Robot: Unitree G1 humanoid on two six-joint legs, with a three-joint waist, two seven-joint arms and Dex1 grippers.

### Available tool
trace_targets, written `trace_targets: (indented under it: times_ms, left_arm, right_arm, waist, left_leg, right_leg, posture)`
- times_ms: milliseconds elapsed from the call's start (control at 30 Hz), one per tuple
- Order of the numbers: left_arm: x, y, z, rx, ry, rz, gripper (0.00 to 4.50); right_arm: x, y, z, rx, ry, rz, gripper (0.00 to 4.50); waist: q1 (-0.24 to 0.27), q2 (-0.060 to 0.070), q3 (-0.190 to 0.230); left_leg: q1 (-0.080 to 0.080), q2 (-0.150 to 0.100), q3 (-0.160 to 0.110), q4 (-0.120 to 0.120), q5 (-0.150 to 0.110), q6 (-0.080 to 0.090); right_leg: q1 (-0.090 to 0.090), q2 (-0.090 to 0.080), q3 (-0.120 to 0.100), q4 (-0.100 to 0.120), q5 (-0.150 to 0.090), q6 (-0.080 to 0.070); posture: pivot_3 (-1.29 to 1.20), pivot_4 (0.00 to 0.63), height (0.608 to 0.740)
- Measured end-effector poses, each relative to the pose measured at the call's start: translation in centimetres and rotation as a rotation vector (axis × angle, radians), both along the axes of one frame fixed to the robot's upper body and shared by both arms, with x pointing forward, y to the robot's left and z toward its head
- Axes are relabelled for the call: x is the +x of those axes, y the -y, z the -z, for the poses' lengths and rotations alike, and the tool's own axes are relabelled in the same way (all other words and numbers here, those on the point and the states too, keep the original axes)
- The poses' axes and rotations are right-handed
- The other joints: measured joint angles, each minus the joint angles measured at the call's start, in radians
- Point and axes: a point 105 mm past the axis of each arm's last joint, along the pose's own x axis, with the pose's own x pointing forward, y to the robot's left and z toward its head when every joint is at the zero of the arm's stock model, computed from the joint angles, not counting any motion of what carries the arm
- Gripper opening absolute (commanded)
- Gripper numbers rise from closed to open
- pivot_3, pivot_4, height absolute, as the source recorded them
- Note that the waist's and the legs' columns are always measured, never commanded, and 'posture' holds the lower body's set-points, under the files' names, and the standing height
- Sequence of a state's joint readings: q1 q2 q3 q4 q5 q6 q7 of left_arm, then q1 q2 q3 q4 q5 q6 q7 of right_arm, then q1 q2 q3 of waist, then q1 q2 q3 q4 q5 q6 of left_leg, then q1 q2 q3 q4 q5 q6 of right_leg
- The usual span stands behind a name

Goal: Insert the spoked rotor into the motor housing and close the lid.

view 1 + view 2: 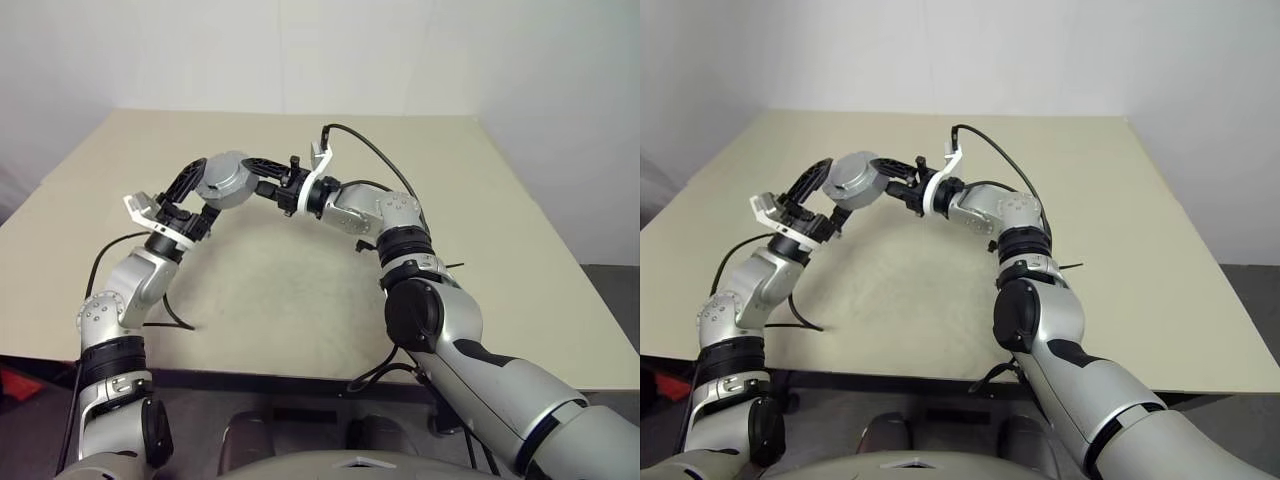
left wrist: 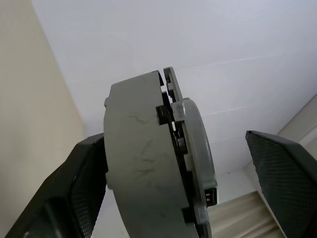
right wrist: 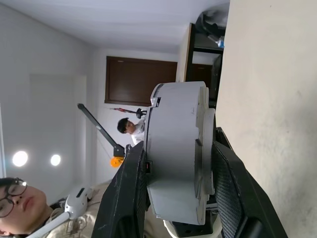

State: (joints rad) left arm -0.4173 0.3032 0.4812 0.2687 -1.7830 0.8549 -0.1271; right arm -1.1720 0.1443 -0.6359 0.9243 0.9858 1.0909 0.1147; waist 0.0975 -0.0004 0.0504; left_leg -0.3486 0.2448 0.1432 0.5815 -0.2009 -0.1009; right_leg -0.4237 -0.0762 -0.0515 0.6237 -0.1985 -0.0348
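- Left eye view: the motor housing [image 1: 227,181], with the lid [image 2: 195,163] seated on it as one grey drum, hangs in the air above the bench [image 1: 520,250], between the two grippers and well clear of the surface.
- The right gripper [image 1: 262,180] has its jaws pinching the assembly across its two flat faces; the right wrist view shows one black finger [image 3: 124,198] on each side, touching.
- The left gripper [image 1: 190,190] stands with its jaws spread wide around the same drum. In the left wrist view one finger [image 2: 74,188] lies close against the housing's rim, whether touching I cannot tell, and the other is well apart from it.
- The spoked rotor cannot be made out; probably it sits inside, but that is hidden.
- The body is a short, thick cylinder of matt grey with faint scuffs, notched with dark square slots along the seam where the lid meets it.
- It looks rigid and fairly heavy for its size. The smooth curved rim would slip in a pinch, so the flat faces seem the safer hold; squeezing them also keeps the lid pressed home.
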Motion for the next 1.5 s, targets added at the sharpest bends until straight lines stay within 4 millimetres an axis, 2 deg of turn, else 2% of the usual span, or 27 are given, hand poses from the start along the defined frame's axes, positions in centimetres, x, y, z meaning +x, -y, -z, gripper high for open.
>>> trace_targets:
  times_ms: [167, 200, 700, 800, 933, 1233, 1367, 1500]
  left_arm:
    - [0.1, 0.1, 0.6, 0.001, -0.019, -0.004, 2.34]
    - [0.1, 0.1, 0.5, -0.001, -0.018, -0.002, 2.24]
    - [0.1, 0.1, 0.7, -0.023, -0.023, -0.007, 2.24]
    - [0.2, 0.1, 0.8, -0.021, -0.029, -0.014, 2.24]
    - [0.3, 0.0, 1.6, 0.008, -0.068, -0.031, 2.24]
    - [0.5, -0.3, 2.1, 0.014, -0.090, -0.063, 2.24]
    - [0.4, -2.1, 3.2, 0.003, -0.125, -0.164, 2.24]
    - [-0.3, -4.6, 4.2, -0.004, -0.155, -0.278, 2.24]
  right_arm:
    - [0.0, 0.0, -0.2, 0.006, 0.010, 0.000, 1.97]
    - [0.0, 0.1, -0.2, 0.004, 0.013, 0.003, 1.97]
    - [0.0, 0.0, -0.1, -0.013, 0.055, 0.014, 1.97]
    - [0.1, 0.2, 0.1, -0.017, 0.063, 0.026, 2.69]
    - [0.5, 0.5, -0.2, -0.037, 0.100, 0.059, 3.99]
    - [1.1, 0.7, -0.2, -0.080, 0.132, 0.106, 3.99]
    - [2.0, 1.5, 0.6, -0.127, 0.142, 0.186, 3.99]
    - [2.1, 1.9, 0.9, -0.128, 0.146, 0.187, 3.99]
  waist:
    - [0.000, 0.000, 0.000]
    - [0.000, 0.000, 0.000]
    - [0.000, 0.000, 0.000]
    - [0.000, 0.000, 0.000]
    - [0.000, 0.000, 0.000]
    - [0.000, 0.000, 0.000]
    - [-0.002, 0.000, 0.000]
    - [-0.002, -0.001, 0.000]
  left_leg:
    - [0.000, 0.000, 0.000, 0.000, 0.000, 0.000]
    - [0.000, 0.000, 0.000, 0.000, 0.000, 0.000]
    - [0.000, 0.000, 0.000, 0.000, 0.000, 0.000]
    - [0.000, 0.000, 0.000, 0.000, 0.000, 0.000]
    - [0.000, 0.000, 0.000, 0.000, 0.000, 0.000]
    - [0.000, 0.000, 0.000, 0.000, 0.000, 0.000]
    - [0.000, 0.000, 0.000, 0.000, 0.000, 0.000]
    - [0.000, 0.000, 0.000, 0.000, 0.000, 0.000]
  right_leg:
    - [0.000, 0.000, 0.000, 0.000, 0.000, 0.000]
    - [0.000, 0.000, 0.000, 0.000, 0.000, 0.000]
    - [0.000, 0.000, 0.000, 0.000, 0.000, 0.000]
    - [0.000, 0.000, 0.000, 0.000, 0.000, 0.000]
    - [0.000, 0.000, 0.000, 0.000, 0.000, 0.000]
    - [0.000, 0.000, 0.000, 0.000, 0.000, 0.000]
    - [0.000, 0.000, 0.000, 0.000, 0.000, 0.000]
    - [0.000, 0.000, 0.000, -0.001, 0.000, 0.000]
  posture:
    - [0.00, 0.000, 0.740]
    - [0.00, 0.000, 0.740]
    - [0.00, 0.000, 0.740]
    - [0.00, 0.000, 0.740]
    - [0.00, 0.000, 0.740]
    - [0.00, 0.000, 0.740]
    - [0.00, 0.000, 0.740]
    - [0.00, 0.000, 0.740]
